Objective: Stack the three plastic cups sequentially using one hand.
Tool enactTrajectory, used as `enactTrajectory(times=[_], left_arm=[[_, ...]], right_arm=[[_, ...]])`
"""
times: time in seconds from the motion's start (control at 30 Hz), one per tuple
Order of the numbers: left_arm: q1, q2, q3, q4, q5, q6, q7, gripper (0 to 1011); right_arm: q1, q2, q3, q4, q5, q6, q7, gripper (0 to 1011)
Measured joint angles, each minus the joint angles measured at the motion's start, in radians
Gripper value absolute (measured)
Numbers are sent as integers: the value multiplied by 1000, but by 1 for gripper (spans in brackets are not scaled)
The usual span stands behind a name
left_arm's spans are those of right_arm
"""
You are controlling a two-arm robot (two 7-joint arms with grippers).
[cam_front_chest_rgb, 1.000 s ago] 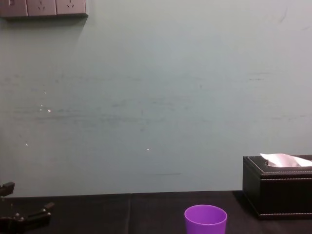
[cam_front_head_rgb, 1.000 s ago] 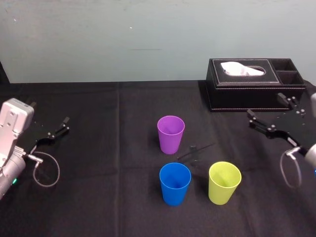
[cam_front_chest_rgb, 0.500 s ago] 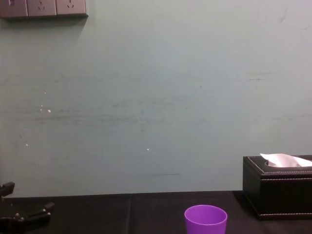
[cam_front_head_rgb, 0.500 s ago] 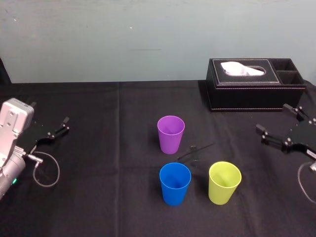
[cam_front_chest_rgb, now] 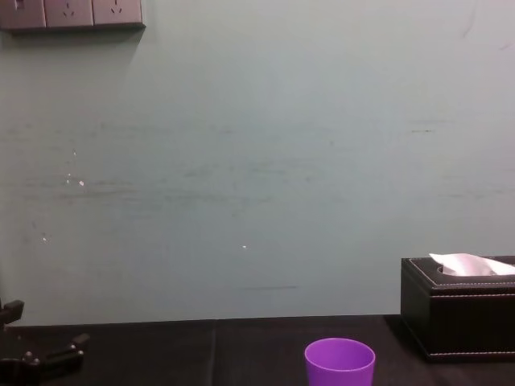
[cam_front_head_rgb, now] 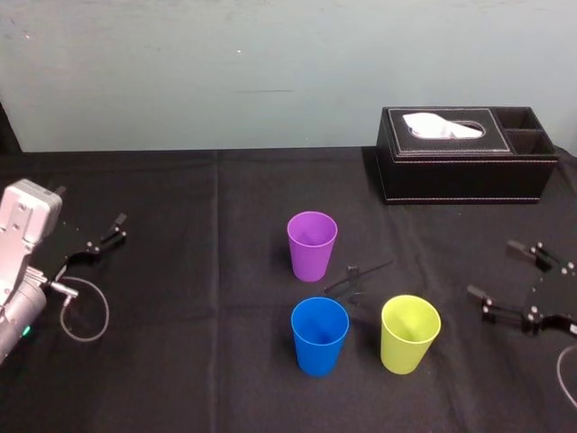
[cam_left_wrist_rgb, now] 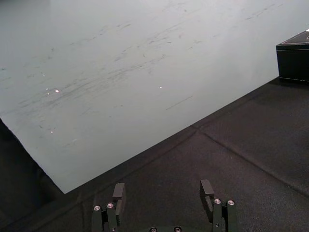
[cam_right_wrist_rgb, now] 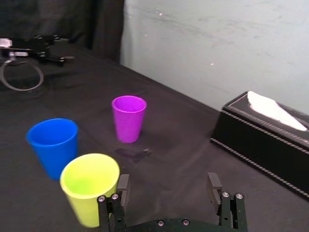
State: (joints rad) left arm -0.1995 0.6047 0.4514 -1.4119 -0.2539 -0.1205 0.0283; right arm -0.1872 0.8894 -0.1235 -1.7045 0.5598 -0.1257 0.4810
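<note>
Three plastic cups stand upright and apart on the black cloth: a purple cup [cam_front_head_rgb: 312,245] at the centre, a blue cup [cam_front_head_rgb: 319,336] in front of it, and a yellow-green cup [cam_front_head_rgb: 410,334] to the blue one's right. My right gripper [cam_front_head_rgb: 491,269] hovers to the right of the yellow-green cup, open and holding nothing. From the right wrist, the gripper [cam_right_wrist_rgb: 168,186] points past the yellow-green cup [cam_right_wrist_rgb: 91,187] on its left, with the blue cup [cam_right_wrist_rgb: 53,146] and purple cup [cam_right_wrist_rgb: 129,118] beyond. My left gripper [cam_front_head_rgb: 106,233] rests at the far left, open [cam_left_wrist_rgb: 162,191] and empty.
A black tissue box [cam_front_head_rgb: 464,153] with a white tissue stands at the back right, near the wall. A small thin black piece [cam_front_head_rgb: 356,278] lies on the cloth between the purple and yellow-green cups. The chest view catches the purple cup's rim [cam_front_chest_rgb: 339,363].
My right gripper has drawn back from beside the tissue box toward the table's front right, ending level with the yellow-green cup. The left arm and the cups have not moved.
</note>
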Motion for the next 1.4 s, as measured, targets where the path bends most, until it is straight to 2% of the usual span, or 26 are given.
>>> enactTrajectory(times=[0.2,0.6,1.03,1.4], left_arm=[[0,0,0,0,0,0,0,1010],[0,0,0,0,0,0,0,1010],[0,0,0,0,0,0,0,1010],[0,0,0,0,0,0,0,1010]], right_arm=[[-51,13,20,-11,16,-19,63,1004],[-92,16,32,-15,14,-49,150,1004],[-75,-21,4,4,-25,-36,183,1004],[-52,-43,-22,19,-26,-15,195,1004]])
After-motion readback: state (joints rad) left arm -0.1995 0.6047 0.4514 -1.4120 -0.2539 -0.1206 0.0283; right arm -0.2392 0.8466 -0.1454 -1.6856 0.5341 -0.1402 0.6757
